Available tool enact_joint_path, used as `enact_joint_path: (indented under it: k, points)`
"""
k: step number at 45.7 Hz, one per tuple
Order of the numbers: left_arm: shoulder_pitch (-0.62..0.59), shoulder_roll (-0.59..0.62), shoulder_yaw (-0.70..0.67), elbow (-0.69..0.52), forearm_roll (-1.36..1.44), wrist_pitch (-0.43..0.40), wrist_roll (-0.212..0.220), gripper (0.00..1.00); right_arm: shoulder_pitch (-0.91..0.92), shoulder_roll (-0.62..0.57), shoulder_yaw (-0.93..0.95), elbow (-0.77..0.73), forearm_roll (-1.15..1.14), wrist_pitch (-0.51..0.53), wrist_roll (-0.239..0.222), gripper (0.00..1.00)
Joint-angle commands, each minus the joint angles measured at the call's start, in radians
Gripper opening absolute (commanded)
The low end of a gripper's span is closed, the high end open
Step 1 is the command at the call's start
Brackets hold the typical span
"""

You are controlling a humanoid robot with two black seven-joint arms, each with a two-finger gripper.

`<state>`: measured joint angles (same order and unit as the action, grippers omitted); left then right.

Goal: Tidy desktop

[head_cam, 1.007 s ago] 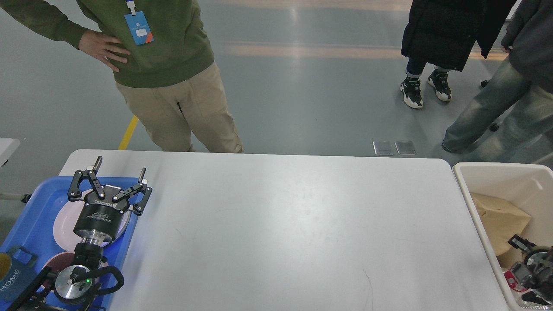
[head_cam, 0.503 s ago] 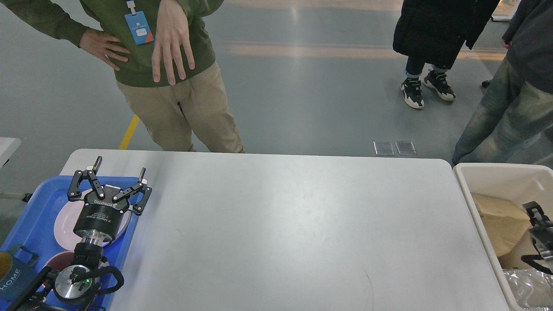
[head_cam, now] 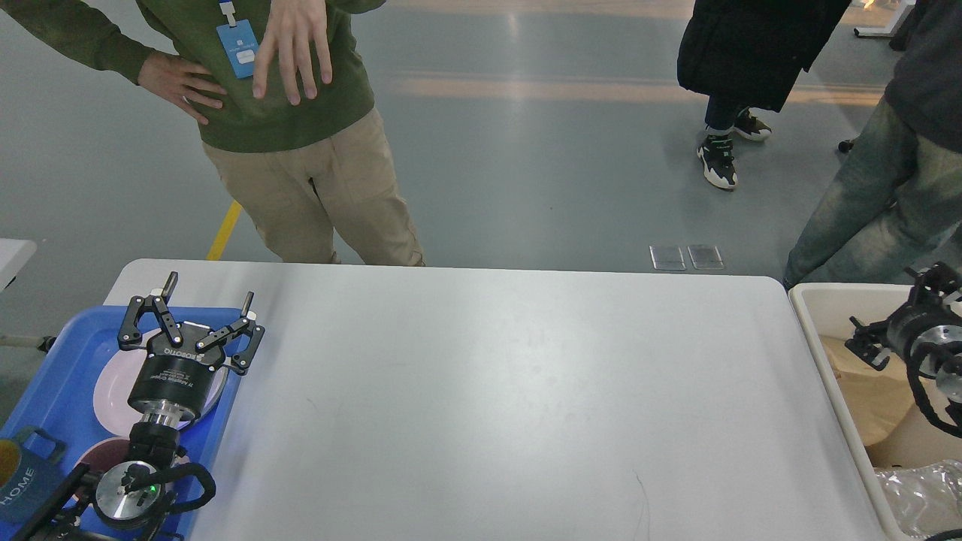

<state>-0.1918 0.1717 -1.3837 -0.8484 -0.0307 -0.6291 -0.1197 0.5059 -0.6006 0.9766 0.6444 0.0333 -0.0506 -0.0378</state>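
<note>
The desktop (head_cam: 526,391) is a wide white table top with rounded corners, and its surface shows bare. My left gripper (head_cam: 209,293) hovers over the blue tray (head_cam: 52,361) at the table's left end, fingers spread open with nothing between them. My right gripper (head_cam: 898,323) hangs over the beige bin (head_cam: 815,300) at the right edge of the view. It is dark and partly cut off, so its fingers cannot be told apart.
The tray holds a white plate (head_cam: 109,387), a dark red plate (head_cam: 94,454) and a blue mug (head_cam: 22,485). Brown paper (head_cam: 872,383) and clear plastic (head_cam: 921,500) lie in the bin. A person in green (head_cam: 301,150) stands at the far edge; others stand far right.
My right arm has risen out of the bin's near corner to above its far part. The person in green has raised a hand. The left arm has not moved.
</note>
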Motion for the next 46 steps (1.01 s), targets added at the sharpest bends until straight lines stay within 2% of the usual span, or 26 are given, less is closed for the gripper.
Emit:
enact_joint_path:
  k: [1, 3, 5, 8, 14, 18, 21, 46]
  points:
    - [0.000, 0.000, 0.000, 0.000, 0.000, 0.000, -0.002, 0.97, -0.113, 0.010, 0.181, 0.113, -0.035, 0.145, 0.097, 1.00]
    - [0.000, 0.000, 0.000, 0.000, 0.000, 0.000, -0.001, 0.97, -0.157, 0.037, 0.272, 0.121, -0.046, 0.252, 0.157, 1.00]
    - [0.000, 0.000, 0.000, 0.000, 0.000, 0.000, -0.001, 0.97, -0.200, 0.086, 0.351, 0.129, -0.055, 0.357, 0.194, 1.00]
    - [0.000, 0.000, 0.000, 0.000, 0.000, 0.000, -0.001, 0.97, -0.245, 0.154, 0.436, 0.135, -0.085, 0.460, 0.202, 1.00]
    - [0.000, 0.000, 0.000, 0.000, 0.000, 0.000, -0.002, 0.97, -0.299, 0.231, 0.491, 0.175, -0.236, 0.482, 0.240, 1.00]
    - [0.000, 0.000, 0.000, 0.000, 0.000, 0.000, 0.000, 0.97, -0.334, 0.269, 0.505, 0.199, -0.348, 0.482, 0.352, 1.00]
    - [0.000, 0.000, 0.000, 0.000, 0.000, 0.000, 0.000, 0.97, -0.346, 0.286, 0.505, 0.202, -0.398, 0.482, 0.403, 1.00]
    - [0.000, 0.000, 0.000, 0.000, 0.000, 0.000, 0.000, 0.97, -0.388, 0.377, 0.508, 0.224, -0.345, 0.454, 0.408, 1.00]
